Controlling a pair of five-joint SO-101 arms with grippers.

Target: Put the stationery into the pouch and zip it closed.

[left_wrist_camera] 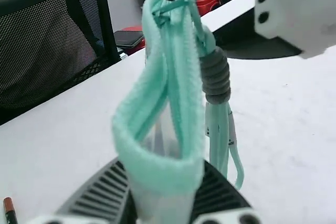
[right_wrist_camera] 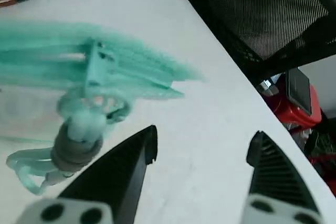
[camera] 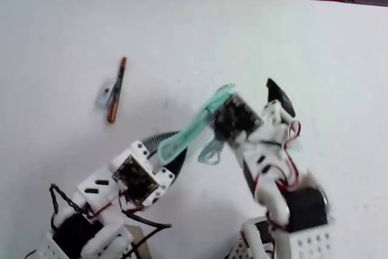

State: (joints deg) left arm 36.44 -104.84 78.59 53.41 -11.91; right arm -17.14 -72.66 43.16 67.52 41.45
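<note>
Pouch (camera: 193,127), mint green and slim, is held off the table (camera: 315,47) over the middle of it, nearer the near edge than the far one. It slants between the two arms.

The left claw (camera: 162,147) is clamped on one end of the pouch. In the left wrist view its two dark ribbed jaws press that end from both sides. From the left claw (left_wrist_camera: 163,195) the pouch (left_wrist_camera: 165,103) rises away. The two sides of its zip gape apart close to the claw and meet at the far end. A green cord (left_wrist_camera: 228,140) with a grey bead (left_wrist_camera: 215,74) hangs from that far end.

The right claw (camera: 262,102) is at the pouch's other end, and its jaws stand wide apart, holding nothing. In the right wrist view the pouch (right_wrist_camera: 105,64) and the bead (right_wrist_camera: 73,148) lie just beside one jaw of the right claw (right_wrist_camera: 202,153), outside the gap.

A pen (camera: 116,89), reddish with a dark middle, lies on the left half of the table, well apart from the pouch. A small eraser (camera: 105,94) lies touching or just beside it, on the side toward the left edge. Both are outside the pouch.
</note>
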